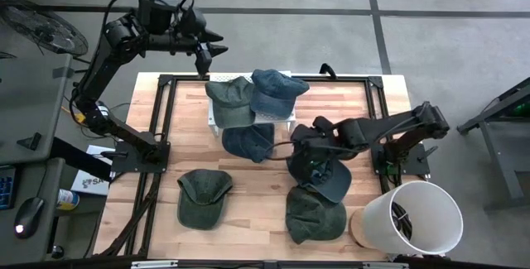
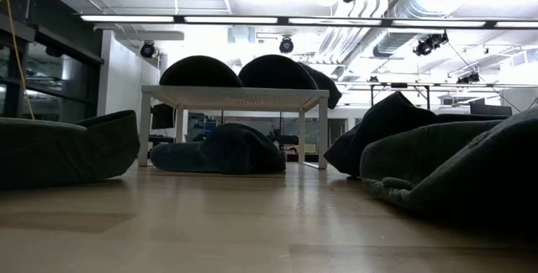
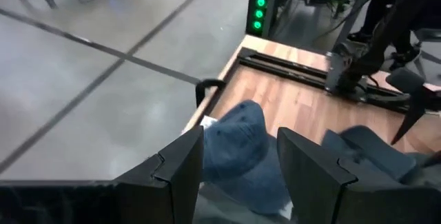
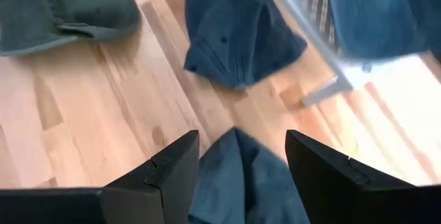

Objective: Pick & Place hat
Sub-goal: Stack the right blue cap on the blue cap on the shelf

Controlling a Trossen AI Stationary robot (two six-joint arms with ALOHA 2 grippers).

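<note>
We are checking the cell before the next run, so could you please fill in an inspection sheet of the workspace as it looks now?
Surface: wooden table, black frame at its edges.
Job's things: green hat and blue hat on a small white rack; blue hat under it; green hat front left; blue hat and green hat on the right.
Clutter: white bin at the right front corner.
Grippers: left gripper raised over the rack's far edge, fingers open, empty; right gripper raised well above the right blue hat, fingers open.
Cables: yellow cable in the low view.
Surroundings: fan, concrete floor.
</note>
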